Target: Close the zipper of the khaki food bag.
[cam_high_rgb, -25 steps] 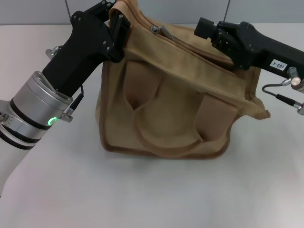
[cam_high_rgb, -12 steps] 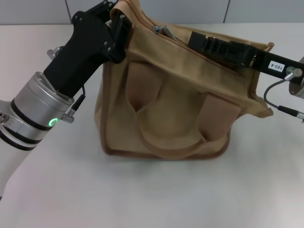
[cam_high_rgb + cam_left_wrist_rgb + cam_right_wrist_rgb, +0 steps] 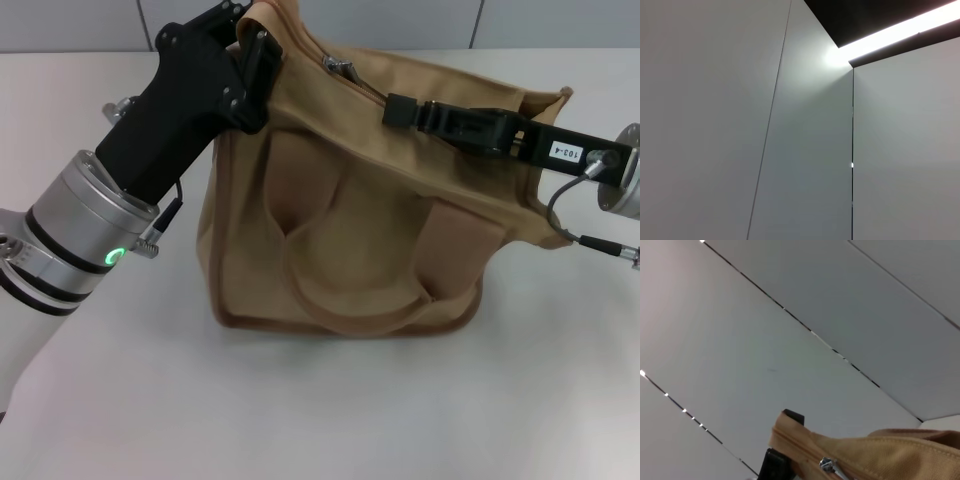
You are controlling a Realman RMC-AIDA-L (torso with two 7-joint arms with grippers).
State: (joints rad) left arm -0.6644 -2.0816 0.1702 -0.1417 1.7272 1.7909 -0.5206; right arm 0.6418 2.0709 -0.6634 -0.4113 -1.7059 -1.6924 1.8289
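Khaki food bag [image 3: 350, 220] stands upright on white table [image 3: 300, 400]. Left gripper [image 3: 245, 55] clamps bag's top corner. Right gripper [image 3: 400, 108] lies along bag's top; grip can't tell. Zipper [image 3: 345, 75] pull near left gripper.

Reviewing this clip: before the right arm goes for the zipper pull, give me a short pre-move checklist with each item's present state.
1. Bag end anchored: left gripper sits at the khaki food bag's top corner by its left end. Grip itself closed on the fabric.
2. Pull visible: silver pull of the zipper shows near the left-held end in the head view, also in the right wrist view. Ok.
3. Right gripper on the pull: it lies along the bag's top, short of the pull. Not ok.
4. Right fingers open or shut: cannot tell.
5. Bag upright on the table: standing, top edge tilted. Ok.
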